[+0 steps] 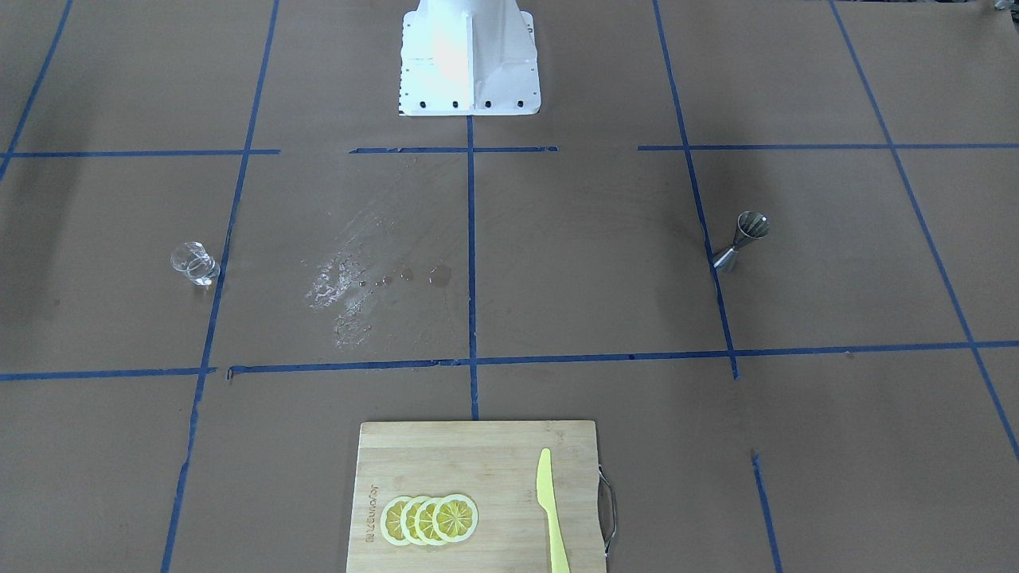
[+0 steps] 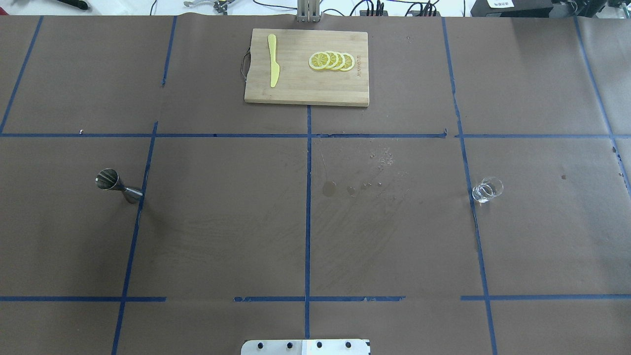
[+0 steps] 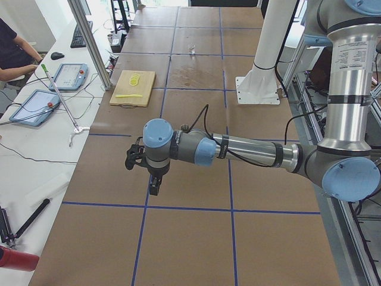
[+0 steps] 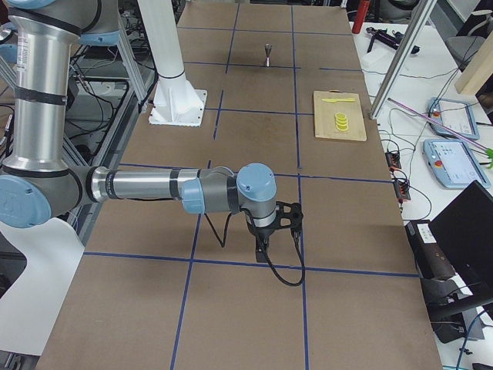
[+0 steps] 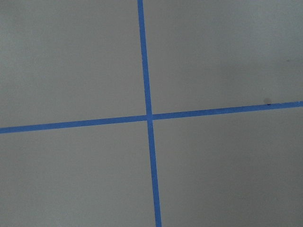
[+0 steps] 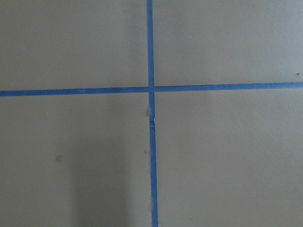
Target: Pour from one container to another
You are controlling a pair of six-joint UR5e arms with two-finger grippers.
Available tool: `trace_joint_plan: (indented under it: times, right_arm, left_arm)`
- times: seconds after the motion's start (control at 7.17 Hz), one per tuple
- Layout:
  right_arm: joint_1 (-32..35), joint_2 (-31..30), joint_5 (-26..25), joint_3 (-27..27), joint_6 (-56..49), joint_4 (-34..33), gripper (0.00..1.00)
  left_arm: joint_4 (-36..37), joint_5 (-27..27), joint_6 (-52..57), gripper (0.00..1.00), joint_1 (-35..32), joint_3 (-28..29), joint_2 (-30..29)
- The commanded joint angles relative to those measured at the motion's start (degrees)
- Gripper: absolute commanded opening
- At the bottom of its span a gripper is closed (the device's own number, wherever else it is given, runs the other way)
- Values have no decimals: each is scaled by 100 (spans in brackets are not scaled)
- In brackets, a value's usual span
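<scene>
The small clear glass cup (image 1: 194,263) stands upright on the brown table cover, on the robot's right side (image 2: 487,190). The steel jigger (image 1: 742,239) stands upright on the robot's left side (image 2: 117,185), beside a blue tape line. Neither gripper appears in the overhead or front views. My left gripper (image 3: 154,186) hangs over the table's left end, far from the jigger. My right gripper (image 4: 262,250) hangs over the right end, far from the cup. I cannot tell whether either is open or shut. Both wrist views show only blue tape crossings.
A wooden cutting board (image 2: 296,93) at the far middle edge carries several lemon slices (image 2: 332,61) and a yellow knife (image 2: 273,66). Wet stains (image 1: 350,278) mark the paper near the centre. The white robot base (image 1: 468,60) stands at the near edge.
</scene>
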Motion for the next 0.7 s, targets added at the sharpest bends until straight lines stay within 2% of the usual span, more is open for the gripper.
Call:
trace_joint_plan:
  times: [0.0,0.14,0.28,0.42,0.56]
  right_arm:
    - [-205,149,10,5,14,-23,100]
    - [-250,350,-17,5,6,-32,100]
    - [-250,326,18,14,6,-58,100]
    - [-276,326,18,-38,32,-33,100]
    - [-277,283,192,5,293,3,100]
  left_arm:
    - [-292,-16,-5,100,212,-681,12]
    - [-345,-137,-832,100,518,-989,-5]
    - [-589,-113,-2050,100,1087,-1531,38]
    - [-661,-86,-2958,96,1476,-1911,65]
    - [-818,193,-3698,94,1836,-2176,117]
